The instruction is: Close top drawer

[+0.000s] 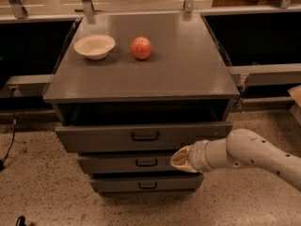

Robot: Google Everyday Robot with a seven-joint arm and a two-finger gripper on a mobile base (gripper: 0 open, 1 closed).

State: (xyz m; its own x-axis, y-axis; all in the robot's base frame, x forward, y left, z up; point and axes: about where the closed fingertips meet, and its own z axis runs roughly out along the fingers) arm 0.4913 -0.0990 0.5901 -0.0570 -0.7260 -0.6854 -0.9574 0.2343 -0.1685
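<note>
The top drawer [188, 135] stands pulled partly out beneath the counter [188, 74]; the end effector [181, 159] sits just below the drawer's front panel, right of its handle [145, 136]; how far open it is, or whether it touches, I cannot tell.

Place: a workshop or test room, not a home
Furniture: plain grey cabinet [178, 69] with a flat counter top; top drawer [197, 134] standing out
Floor: speckled floor [42, 192]; black cable [10, 140] beyond the counter's left edge
Back edge: bare metal posts [86, 4]
Back left corner: bowl [94, 46]; back middle: red fruit [141, 48]
Gripper: gripper [180, 158] below the front edge, toward the right corner
</note>
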